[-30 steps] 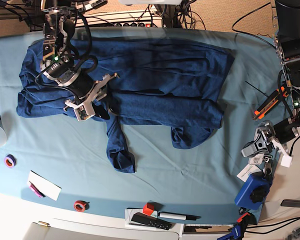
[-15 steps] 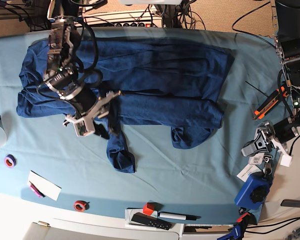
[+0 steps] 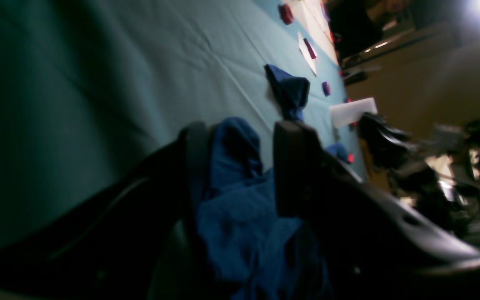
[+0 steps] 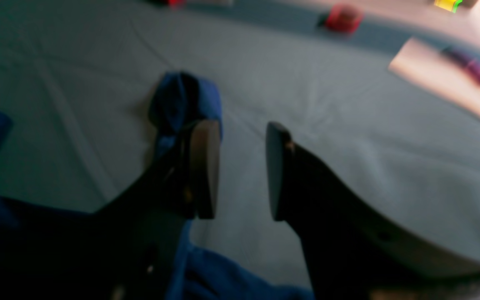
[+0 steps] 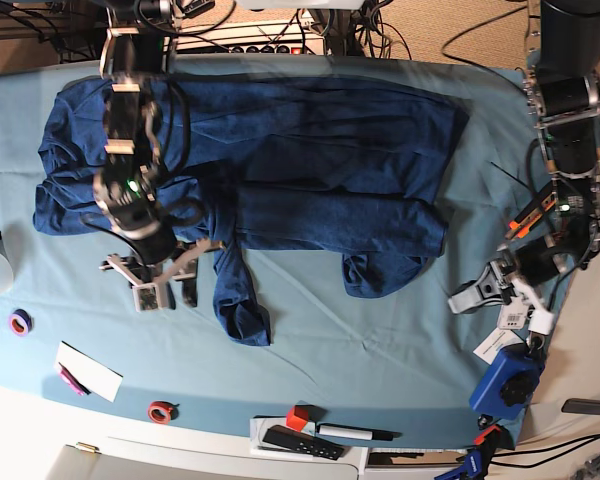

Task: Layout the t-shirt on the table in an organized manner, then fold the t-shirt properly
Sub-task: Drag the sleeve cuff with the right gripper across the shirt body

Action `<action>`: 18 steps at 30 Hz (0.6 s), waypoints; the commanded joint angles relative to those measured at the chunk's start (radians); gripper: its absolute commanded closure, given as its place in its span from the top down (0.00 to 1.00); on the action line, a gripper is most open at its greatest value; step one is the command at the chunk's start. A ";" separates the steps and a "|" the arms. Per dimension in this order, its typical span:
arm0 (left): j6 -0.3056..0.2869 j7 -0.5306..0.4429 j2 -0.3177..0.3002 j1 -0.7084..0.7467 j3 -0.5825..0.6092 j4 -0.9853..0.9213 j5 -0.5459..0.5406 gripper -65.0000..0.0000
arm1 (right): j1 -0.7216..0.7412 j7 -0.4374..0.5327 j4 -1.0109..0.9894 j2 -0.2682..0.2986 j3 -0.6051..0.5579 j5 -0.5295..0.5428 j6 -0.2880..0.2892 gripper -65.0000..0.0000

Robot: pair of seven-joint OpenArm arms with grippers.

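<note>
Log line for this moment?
t-shirt: spread, sleeves crumpled | right gripper: open, empty, over table | left gripper: open, near edge

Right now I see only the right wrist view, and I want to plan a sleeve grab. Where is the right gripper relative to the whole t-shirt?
Observer: In the base view the right gripper hangs open over bare table, just below the t-shirt body and to the picture's left of the trailing sleeve.
Operator: Is the other sleeve laid out?
Observer: No. The other sleeve lies bunched under the shirt's lower edge, toward the picture's right.
Operator: And the left gripper?
Observer: The left gripper is open near the table's right end, apart from the shirt.
</note>
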 commanded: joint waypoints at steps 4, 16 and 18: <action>-0.009 -0.013 0.013 -0.027 -0.003 0.015 -0.013 0.41 | 0.121 0.050 -0.184 -0.026 0.002 0.004 0.004 0.49; -0.009 -0.026 0.016 -0.028 -0.004 0.015 0.005 0.41 | 0.402 0.076 -0.555 -0.047 0.001 -0.011 0.006 0.54; -0.009 -0.037 0.016 -0.028 -0.004 0.015 0.006 0.41 | 0.425 0.077 -0.584 -0.047 0.001 -0.011 0.011 0.54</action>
